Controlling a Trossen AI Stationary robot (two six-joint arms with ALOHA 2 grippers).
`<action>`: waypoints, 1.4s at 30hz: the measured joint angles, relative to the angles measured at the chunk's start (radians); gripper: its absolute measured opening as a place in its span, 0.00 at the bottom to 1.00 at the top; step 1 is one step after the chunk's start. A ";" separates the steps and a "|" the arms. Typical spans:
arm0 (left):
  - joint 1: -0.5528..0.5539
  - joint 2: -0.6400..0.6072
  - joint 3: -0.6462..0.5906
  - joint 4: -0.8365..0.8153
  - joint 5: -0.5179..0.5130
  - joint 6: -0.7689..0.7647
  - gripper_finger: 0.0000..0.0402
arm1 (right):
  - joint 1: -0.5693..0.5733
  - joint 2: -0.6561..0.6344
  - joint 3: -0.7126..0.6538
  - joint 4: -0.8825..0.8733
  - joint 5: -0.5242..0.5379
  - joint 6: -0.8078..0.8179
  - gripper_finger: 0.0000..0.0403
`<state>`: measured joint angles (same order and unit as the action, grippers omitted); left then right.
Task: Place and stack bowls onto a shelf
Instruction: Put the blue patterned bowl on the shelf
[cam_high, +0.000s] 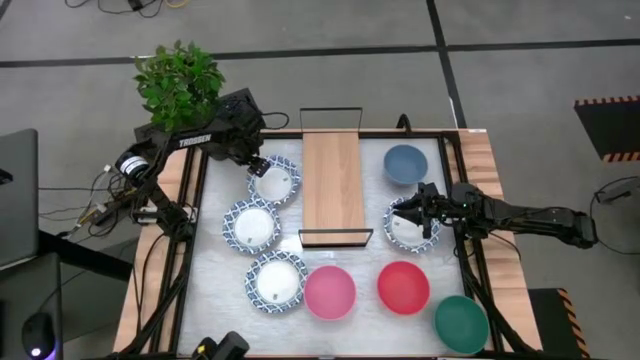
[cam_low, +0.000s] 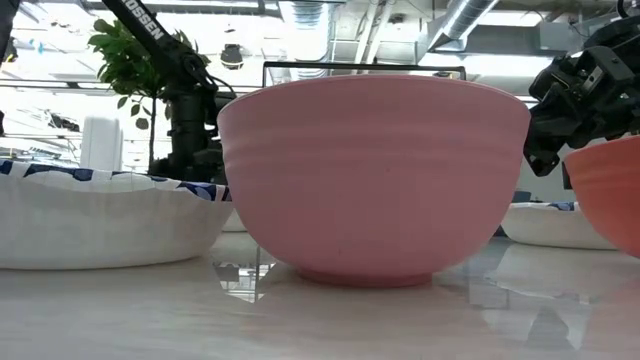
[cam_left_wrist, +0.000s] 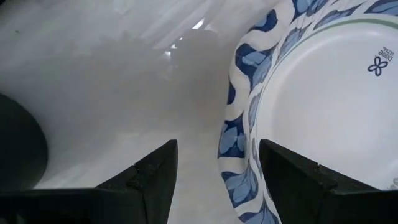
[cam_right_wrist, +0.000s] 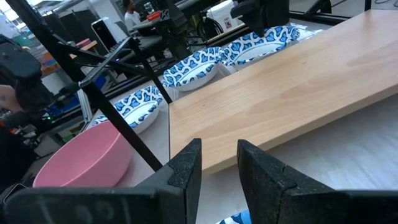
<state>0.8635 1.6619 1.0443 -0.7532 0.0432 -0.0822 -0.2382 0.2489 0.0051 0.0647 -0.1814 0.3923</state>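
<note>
Claw on the left arm, spread, straddles the rim of the patterned bowl at the bench's far-left, just beside the empty shelf, seemingly to pinch it, while the right claw, narrowly parted, hovers over another patterned bowl.

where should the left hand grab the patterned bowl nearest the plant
By its rim, on the side away from the shelf, coming down from above. The bowl sits upright with a thin, flared scalloped rim, and the left hand already straddles that rim edge with fingers open, one outside, one inside.
</note>
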 joint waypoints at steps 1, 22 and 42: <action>0.000 0.000 0.000 0.000 0.009 0.000 0.52 | 0.000 0.000 0.000 0.000 0.000 0.000 0.32; -0.011 0.002 0.000 -0.024 0.073 0.003 0.01 | 0.000 0.000 0.000 0.000 0.000 0.000 0.32; -0.013 0.002 0.177 -0.150 0.092 -0.018 0.00 | 0.000 0.000 0.000 -0.001 0.000 -0.001 0.32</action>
<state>0.8505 1.6638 1.2208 -0.9032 0.1351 -0.1001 -0.2382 0.2492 0.0051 0.0640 -0.1814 0.3916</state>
